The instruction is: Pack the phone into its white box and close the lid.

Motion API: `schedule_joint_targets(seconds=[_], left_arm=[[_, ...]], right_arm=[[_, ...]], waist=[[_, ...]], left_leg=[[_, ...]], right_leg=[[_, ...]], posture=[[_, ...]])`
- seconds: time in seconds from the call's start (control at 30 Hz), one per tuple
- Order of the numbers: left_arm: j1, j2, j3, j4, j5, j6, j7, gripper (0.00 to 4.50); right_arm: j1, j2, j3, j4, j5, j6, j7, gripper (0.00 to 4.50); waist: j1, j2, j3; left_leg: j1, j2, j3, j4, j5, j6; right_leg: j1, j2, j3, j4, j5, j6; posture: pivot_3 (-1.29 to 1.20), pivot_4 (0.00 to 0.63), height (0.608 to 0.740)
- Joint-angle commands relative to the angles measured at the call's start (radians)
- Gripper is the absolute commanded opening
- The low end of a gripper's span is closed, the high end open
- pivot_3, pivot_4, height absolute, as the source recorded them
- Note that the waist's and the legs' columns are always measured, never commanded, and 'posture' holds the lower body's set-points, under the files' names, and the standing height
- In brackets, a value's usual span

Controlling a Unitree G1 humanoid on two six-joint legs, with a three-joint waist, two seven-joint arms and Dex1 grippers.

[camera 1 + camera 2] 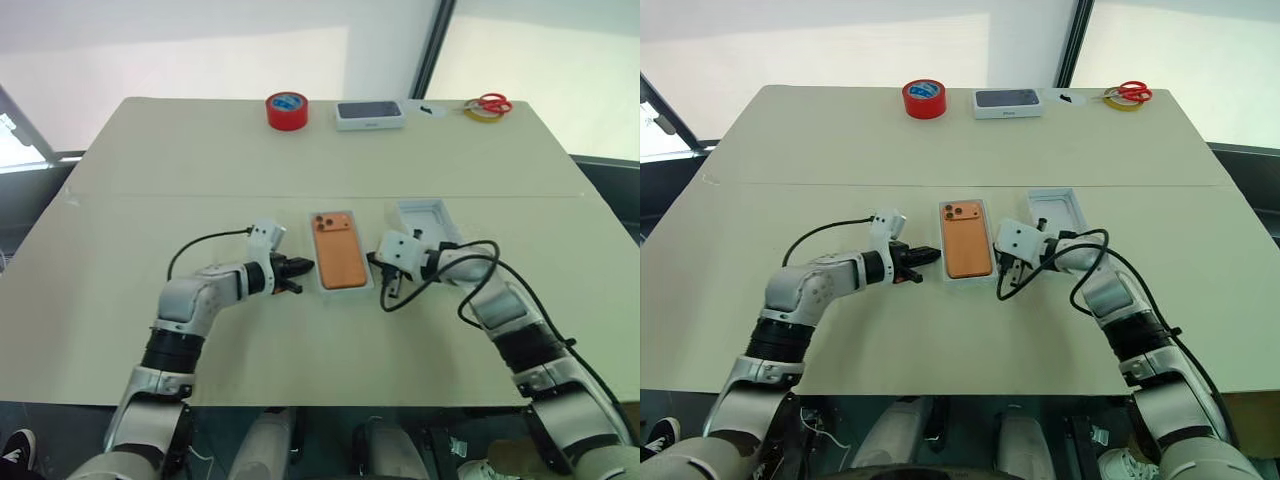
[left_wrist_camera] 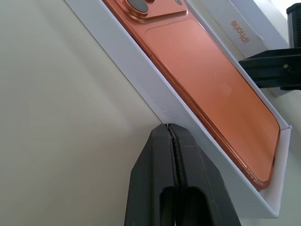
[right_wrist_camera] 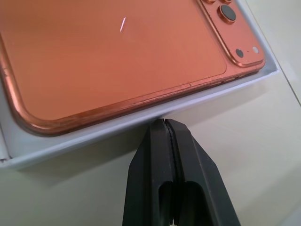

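Both pincers are pinched fully shut and hold nothing: left pincer (image 1: 298,274) and right pincer (image 1: 381,268) press tips against opposite long walls of the white box (image 1: 322,290) mid-counter, the phone (image 1: 337,252) already lying inside, back up. Next, judging by this, comes fetching the lid (image 1: 424,220) just beyond the right pincer. Red tape roll (image 1: 286,110), another boxed phone (image 1: 369,114) and scissors (image 1: 488,104) sit along the far edge, clear of the work.

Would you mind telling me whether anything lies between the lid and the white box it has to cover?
Nothing visible does. The lid lies beside the white box, which holds the phone; only the right gripper sits near that path, fingers shut.
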Motion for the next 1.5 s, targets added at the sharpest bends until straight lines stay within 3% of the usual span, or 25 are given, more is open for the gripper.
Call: schedule_joint_targets(seconds=[0.03,0.3,0.53,0.6,0.7,0.83,0.87,1.0,1.17,1.27,1.4,1.5], left_arm=[[-0.030,-0.052,-0.056,0.027,0.021,-0.027,-0.033,0.03],[-0.067,-0.101,-0.068,0.107,0.078,-0.079,-0.068,0.03],[-0.029,-0.072,-0.040,0.046,0.072,-0.057,-0.088,0.03],[-0.016,-0.045,-0.044,0.015,0.089,-0.088,-0.102,0.55],[0.000,-0.015,-0.029,-0.036,0.079,-0.092,-0.121,1.69],[0.041,0.078,-0.006,-0.127,0.078,-0.146,-0.191,3.62],[0.051,0.094,-0.010,-0.141,0.083,-0.170,-0.204,3.65],[0.101,0.170,0.011,-0.170,0.092,-0.301,-0.289,3.65],[0.166,0.257,0.035,-0.191,0.118,-0.556,-0.423,3.65],[0.183,0.283,0.056,-0.206,0.054,-0.546,-0.493,3.65],[0.222,0.323,0.100,-0.210,0.058,-0.709,-0.588,3.65],[0.239,0.348,0.109,-0.201,0.044,-0.726,-0.631,3.65]], right_arm=[[0.061,-0.032,-0.024,-0.091,0.023,0.032,0.017,0.00],[0.113,-0.079,-0.068,-0.143,0.022,0.084,-0.009,0.00],[0.096,-0.084,-0.087,-0.138,0.045,0.089,0.000,0.00],[0.086,-0.095,-0.113,-0.149,0.080,0.128,0.023,0.52],[0.074,-0.122,-0.149,-0.174,0.106,0.153,0.038,1.71],[0.039,-0.128,-0.253,-0.227,0.214,0.241,0.030,3.72],[0.036,-0.126,-0.265,-0.231,0.226,0.262,0.022,4.34],[0.047,-0.133,-0.263,-0.256,0.198,0.395,-0.034,4.43],[0.009,-0.082,-0.280,-0.389,0.304,0.857,-0.092,4.43],[-0.031,-0.081,-0.261,-0.424,0.326,1.004,-0.124,4.43],[-0.140,-0.064,-0.255,-0.421,0.388,1.302,-0.163,4.43],[-0.188,-0.062,-0.236,-0.413,0.417,1.450,-0.189,4.43]], waist=[[0.009,0.000,0.000],[0.013,0.000,0.000],[0.011,0.000,0.000],[0.009,0.000,0.000],[0.009,0.000,0.000],[-0.002,0.002,0.001],[-0.006,0.002,0.001],[-0.016,0.002,0.001],[-0.021,0.003,0.001],[-0.021,0.004,0.002],[-0.023,0.005,0.002],[-0.020,0.005,0.002]], left_leg=[[0.000,0.000,0.000,0.000,0.000,0.000],[0.000,0.000,0.000,0.002,-0.002,0.003],[0.000,0.000,0.000,0.002,-0.002,0.003],[0.000,0.000,0.000,0.002,-0.002,0.003],[0.000,0.000,0.000,0.002,-0.002,0.003],[0.000,0.001,0.000,0.001,-0.002,0.003],[0.000,0.001,0.000,0.001,-0.002,0.003],[0.000,0.001,0.000,0.000,-0.002,0.003],[-0.003,0.001,0.000,-0.001,-0.002,0.003],[-0.004,0.001,0.000,-0.002,-0.002,0.004],[-0.009,0.001,0.000,-0.001,-0.002,0.004],[-0.010,0.001,0.000,-0.002,-0.002,0.004]], right_leg=[[0.000,0.000,0.000,0.000,0.000,0.000],[0.003,-0.001,-0.001,-0.002,0.000,0.000],[0.003,-0.001,-0.001,-0.002,0.000,0.000],[0.003,-0.001,-0.001,-0.002,0.000,0.000],[0.003,-0.001,-0.001,-0.002,0.000,0.000],[0.002,-0.001,-0.001,-0.002,0.000,0.000],[0.002,-0.001,-0.001,-0.002,0.000,0.000],[0.002,-0.001,-0.001,-0.003,0.000,0.000],[-0.002,-0.001,-0.001,-0.004,-0.001,-0.001],[-0.003,-0.001,-0.001,-0.004,-0.002,-0.004],[-0.009,-0.001,-0.001,-0.004,-0.002,-0.005],[-0.009,-0.001,-0.001,-0.004,-0.001,-0.005]], posture=[[0.00,0.150,0.738],[0.00,0.150,0.738],[0.00,0.150,0.738],[0.00,0.150,0.738],[0.00,0.150,0.738],[0.00,0.150,0.738],[0.00,0.150,0.738],[0.00,0.150,0.738],[0.00,0.150,0.738],[0.00,0.150,0.738],[0.00,0.150,0.738],[0.00,0.150,0.738]])
